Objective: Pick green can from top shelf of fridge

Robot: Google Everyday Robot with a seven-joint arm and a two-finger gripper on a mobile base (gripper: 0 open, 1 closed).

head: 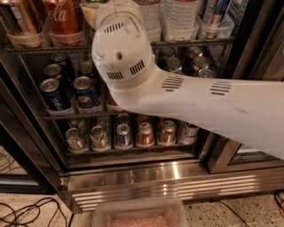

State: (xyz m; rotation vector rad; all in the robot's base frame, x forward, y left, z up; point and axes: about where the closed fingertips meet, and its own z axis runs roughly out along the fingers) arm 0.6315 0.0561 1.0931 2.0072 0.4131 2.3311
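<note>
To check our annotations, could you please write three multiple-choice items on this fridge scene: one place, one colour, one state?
1. The Coca-Cola can stands on: A the top shelf, B the bottom rack, C the floor.
2. The Pepsi cans are: A red, B blue, C white.
3. The gripper is: A holding a bottle, B out of view past the arm, C on the floor.
A, it stands on the highest rack; B, their sides are blue; B, only the white arm shows.

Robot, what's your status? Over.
Gripper out of sight, up behind the arm near the top shelf. Green can only a sliver, right of the Coke can. Arm blocks the rest.
</note>
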